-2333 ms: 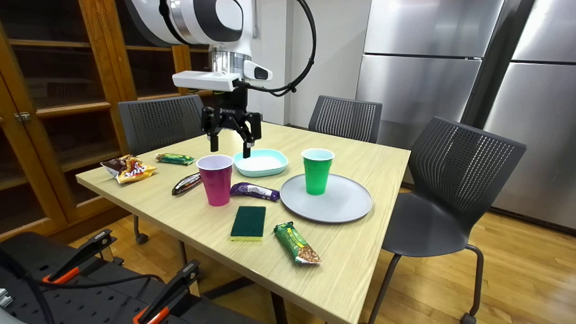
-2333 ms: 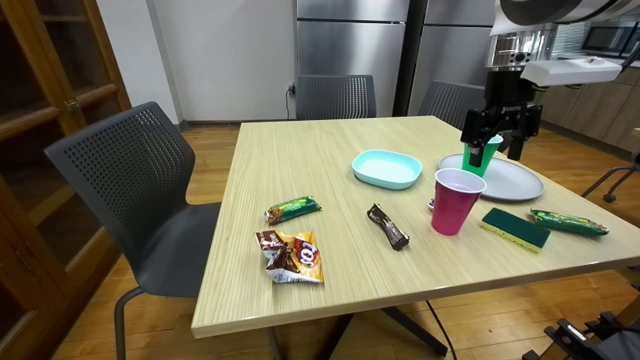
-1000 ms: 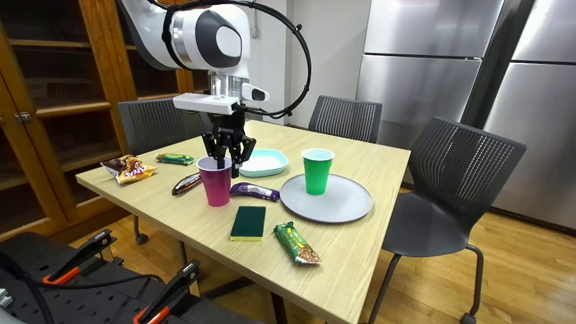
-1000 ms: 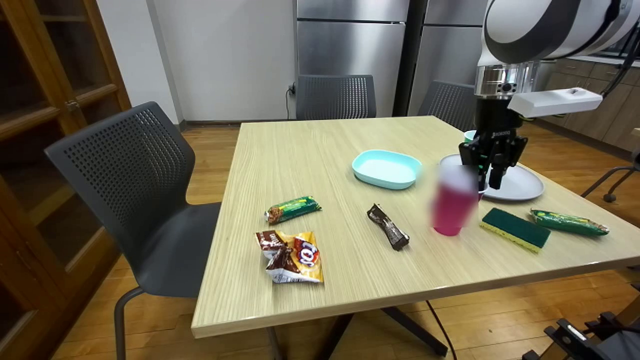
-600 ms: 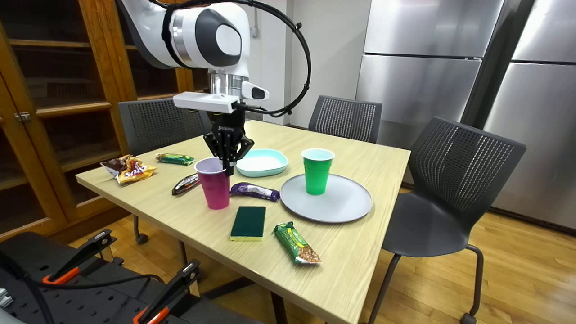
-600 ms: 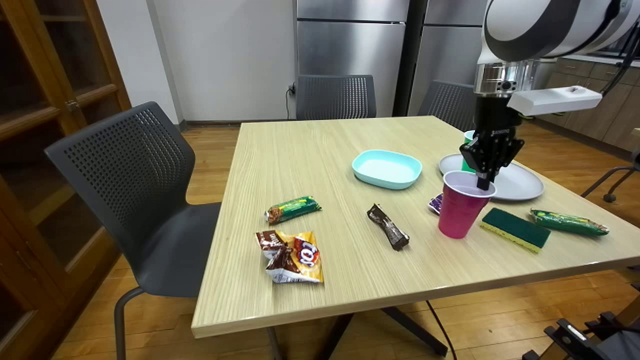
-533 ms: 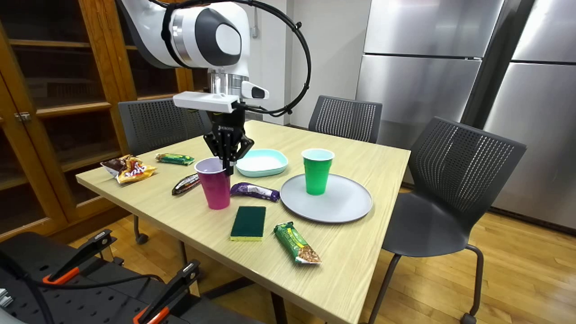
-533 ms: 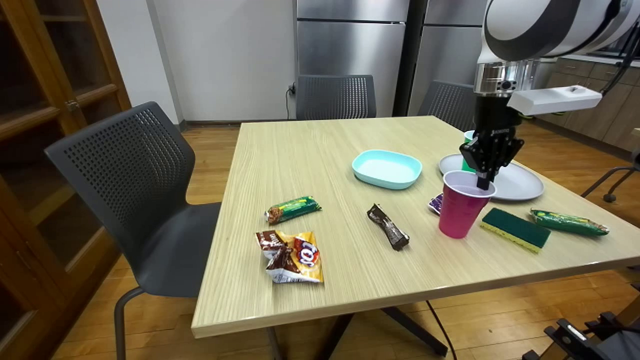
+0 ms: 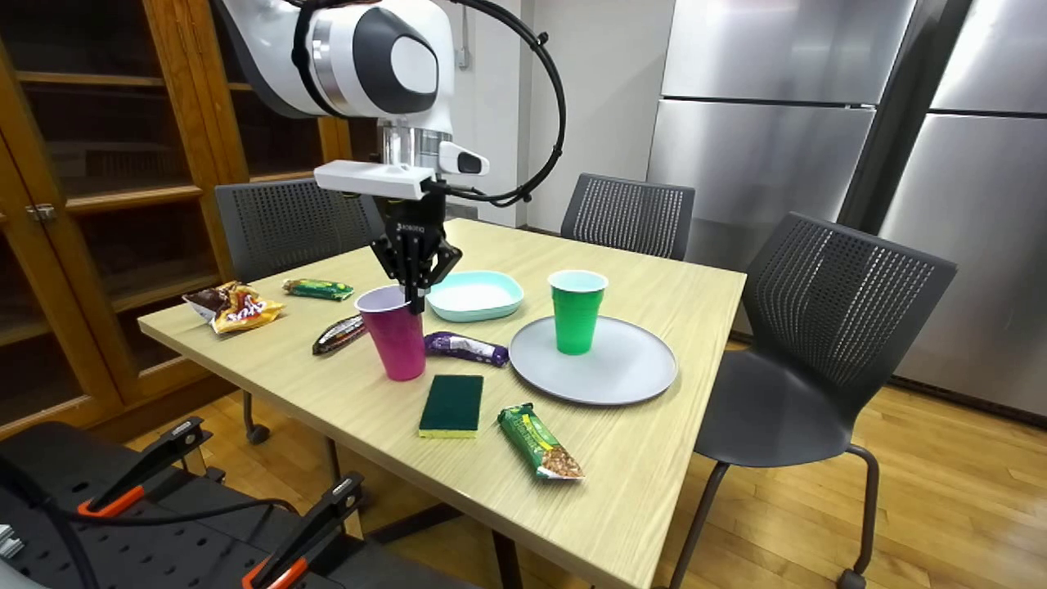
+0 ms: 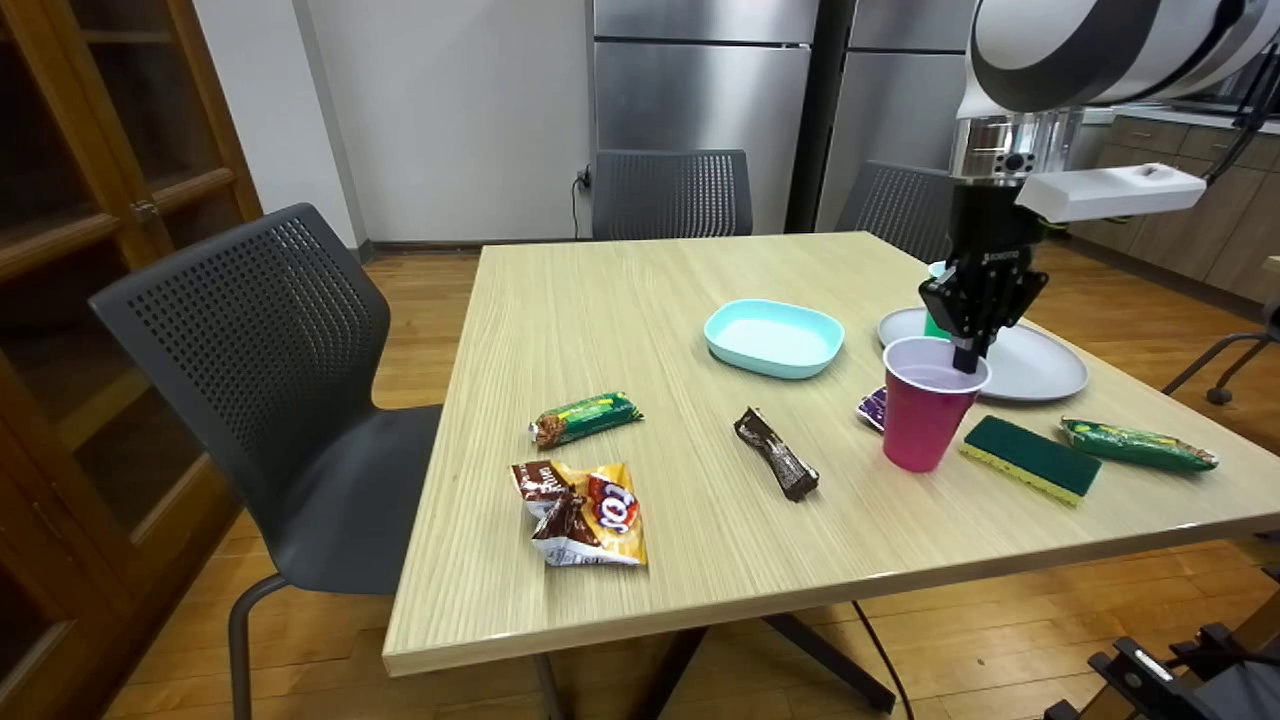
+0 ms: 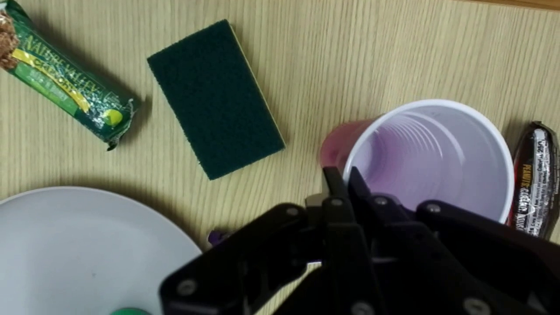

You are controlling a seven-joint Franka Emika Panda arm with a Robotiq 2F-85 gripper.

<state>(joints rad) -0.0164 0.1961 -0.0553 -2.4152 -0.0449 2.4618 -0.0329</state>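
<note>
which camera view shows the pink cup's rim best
The wrist view: it looks down into the pink cup, showing most of its rim and the gripper pinching it. Both exterior views show mainly the cup's coloured outside, the fingers hiding part of the rim.

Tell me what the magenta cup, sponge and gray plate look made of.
Magenta cup: likely thin plastic, glossy, with shiny molded ridges inside.
Sponge: apparently matte scouring fiber, rough-edged, over yellow foam.
Gray plate: perhaps plastic or ceramic; matte, no sharp highlights.
</note>
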